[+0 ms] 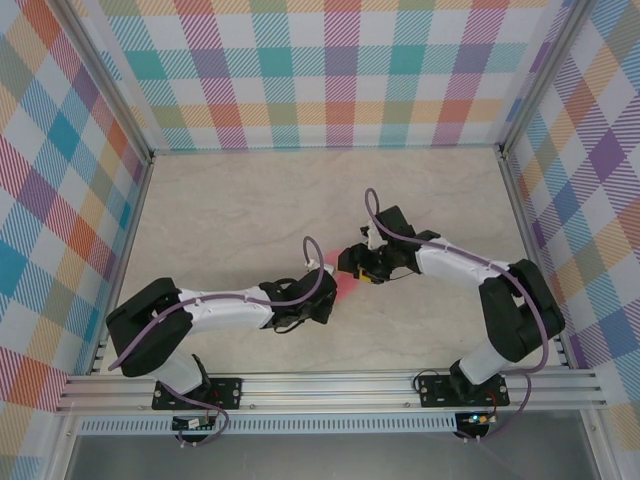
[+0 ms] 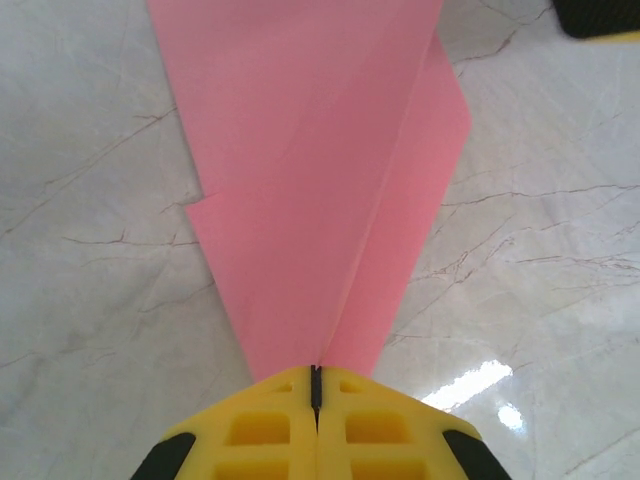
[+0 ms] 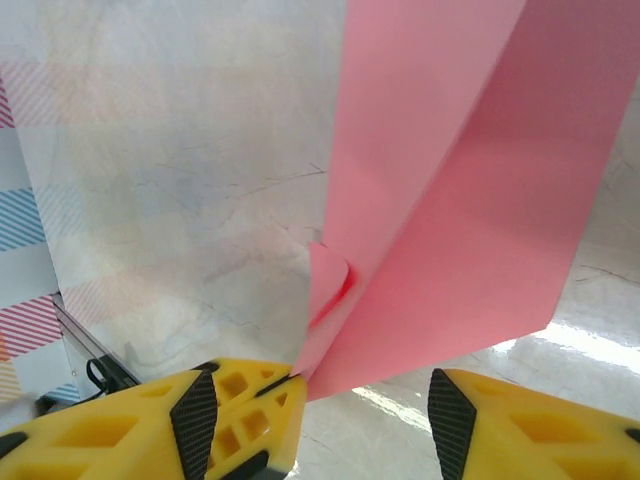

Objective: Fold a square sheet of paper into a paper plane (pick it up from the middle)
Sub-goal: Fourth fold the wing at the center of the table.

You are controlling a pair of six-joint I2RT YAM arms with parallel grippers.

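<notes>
The folding looked nearly finished. The paper plane [image 2: 320, 200] was a narrow salmon-pink dart with layered flaps and a centre crease, held off the marble worktop [image 2: 540, 250] between the two arms. The left gripper [image 2: 315, 385] was clamped shut on its narrow end. The right gripper [image 3: 345, 395] stood with jaws apart, the paper brushing one finger but unpinched. The next move probably called for a fresh pinch along the crease, or a gentle set-down.

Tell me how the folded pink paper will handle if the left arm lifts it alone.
Probably light and floppy: the folded paper is thin, pinched at its narrow end by the shut left fingers, so the wide end may droop. Its creases likely add lengthwise stiffness. The flaps look loose beside the open right fingers and could spring apart.
</notes>
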